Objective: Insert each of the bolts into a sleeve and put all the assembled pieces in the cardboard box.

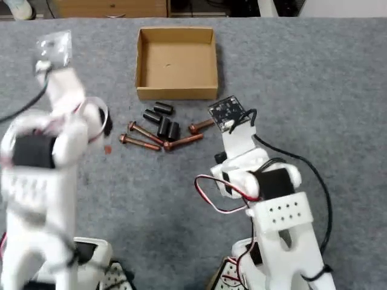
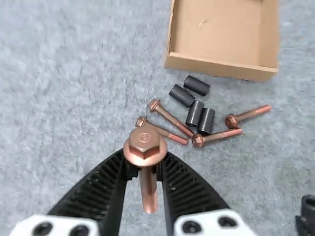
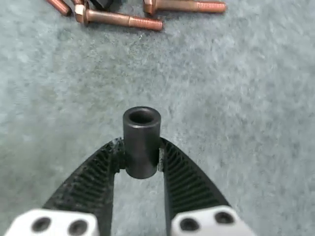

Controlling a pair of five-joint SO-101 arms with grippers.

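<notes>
We find the left gripper (image 2: 143, 169) pinching a copper-coloured flanged hex-head bolt (image 2: 144, 147) on the shank just below the head. The rest of the shank stands clear of the fingers. We judge this grip is chosen to leave the shank free to enter a bore.

The right gripper (image 3: 141, 164) is clamped around the lower half of a black cylindrical sleeve (image 3: 141, 142). The sleeve's open end shows beyond the fingertips, its bore unobstructed. We judge it is held so as to present that bore to the bolt.

Both held parts sit over the grey carpet-like table cover (image 1: 314, 90), short of the open brown cardboard box (image 1: 176, 92). We cannot tell their height above the cover. No bolt is yet seated in a sleeve.

Four loose bolts (image 1: 145, 134) and four loose sleeves (image 1: 163, 109) lie in a cluster just in front of the box's near wall, between the box and both grippers. Two of these sleeves lie side by side, and one bolt's head rests at their ends.

In the high view the arms stand well apart, one to either side of the cluster. We judge that the held bolt and sleeve need to be brought together and lined up axis to axis. The cluster lies on the way to the box, so a low carry risks scattering it
</notes>
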